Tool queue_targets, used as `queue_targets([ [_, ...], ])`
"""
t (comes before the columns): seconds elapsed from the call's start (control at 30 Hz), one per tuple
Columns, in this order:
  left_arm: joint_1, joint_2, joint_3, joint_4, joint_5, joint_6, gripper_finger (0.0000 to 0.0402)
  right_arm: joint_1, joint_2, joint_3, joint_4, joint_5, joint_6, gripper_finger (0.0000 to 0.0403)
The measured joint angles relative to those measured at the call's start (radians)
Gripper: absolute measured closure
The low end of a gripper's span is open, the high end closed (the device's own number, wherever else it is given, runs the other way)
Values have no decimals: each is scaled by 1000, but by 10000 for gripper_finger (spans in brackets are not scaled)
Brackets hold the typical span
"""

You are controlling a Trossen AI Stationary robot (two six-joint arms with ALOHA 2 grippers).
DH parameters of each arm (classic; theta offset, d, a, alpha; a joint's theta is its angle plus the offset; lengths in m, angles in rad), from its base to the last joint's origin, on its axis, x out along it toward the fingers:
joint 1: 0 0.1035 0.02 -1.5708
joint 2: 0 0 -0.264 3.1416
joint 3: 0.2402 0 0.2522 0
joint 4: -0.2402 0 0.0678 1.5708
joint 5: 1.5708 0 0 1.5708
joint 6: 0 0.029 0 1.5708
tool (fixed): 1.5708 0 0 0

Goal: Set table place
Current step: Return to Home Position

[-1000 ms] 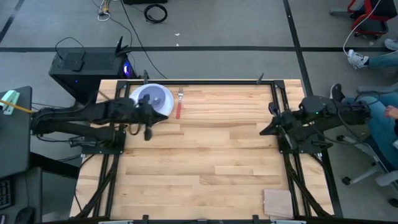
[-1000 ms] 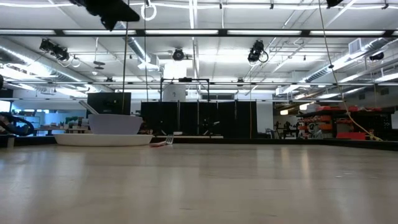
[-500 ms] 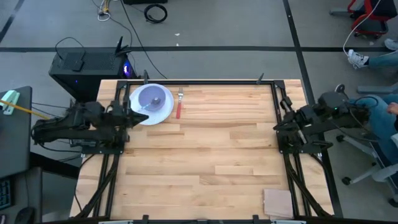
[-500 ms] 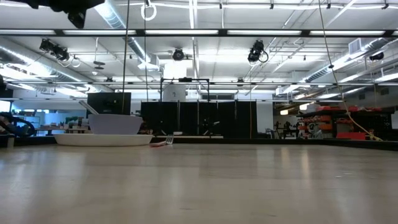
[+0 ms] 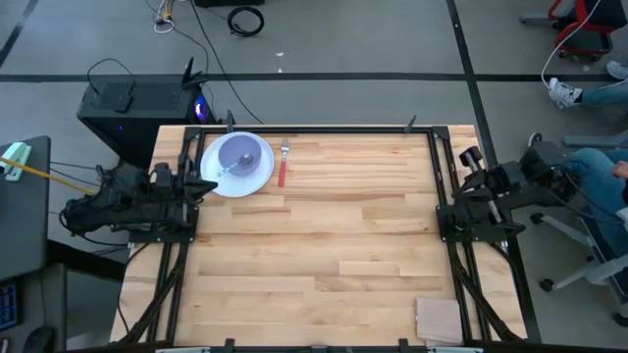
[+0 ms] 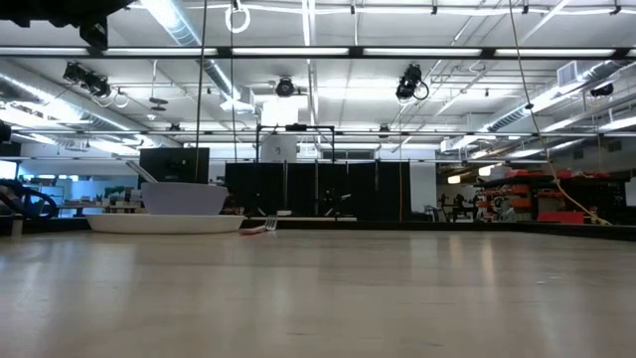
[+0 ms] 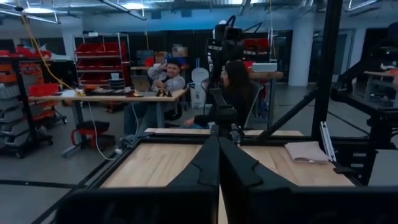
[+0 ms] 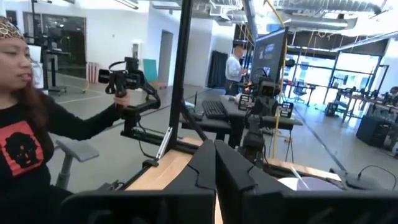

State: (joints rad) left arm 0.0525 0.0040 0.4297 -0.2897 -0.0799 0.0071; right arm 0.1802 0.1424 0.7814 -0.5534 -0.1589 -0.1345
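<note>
The white plate (image 5: 257, 179) lies at the table's far left corner, and the lavender-blue bowl (image 5: 243, 152) stands on it. The silver spoon (image 5: 234, 166) lies in the bowl, with its handle (image 6: 140, 171) leaning over the rim. The red-handled fork (image 5: 282, 169) lies flat on the wood just right of the plate. In the low view I see the plate (image 6: 164, 223), the bowl (image 6: 185, 199) and the fork (image 6: 260, 228). My left gripper (image 5: 206, 185) is shut and empty at the table's left rail, near the plate. My right gripper (image 5: 451, 202) is shut and empty at the right rail.
A tan square pad (image 5: 439, 319) lies at the table's near right corner and also shows in the left wrist view (image 7: 309, 152). Black rails (image 5: 446, 226) run along the table's left and right sides. A seated person (image 5: 599, 181) is just beyond the right edge.
My left gripper has drawn back from over the plate toward the table's left edge and now hangs at the rail. My right gripper has drawn back toward the right edge. The plate, bowl, spoon and fork have stayed where they were.
</note>
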Motion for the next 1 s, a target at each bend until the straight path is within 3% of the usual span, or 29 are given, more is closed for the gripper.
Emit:
queue_targets([
  [0.43,0,0,2,-18,0,-10,389,0,-141,-140,-5,-22,4,398],
  [0.73,0,0,-3,-11,52,-21,395,0,-141,-212,133,-58,2,398],
  [1.0,0,2,-184,192,129,-22,394,0,-141,-332,235,-48,13,400],
])
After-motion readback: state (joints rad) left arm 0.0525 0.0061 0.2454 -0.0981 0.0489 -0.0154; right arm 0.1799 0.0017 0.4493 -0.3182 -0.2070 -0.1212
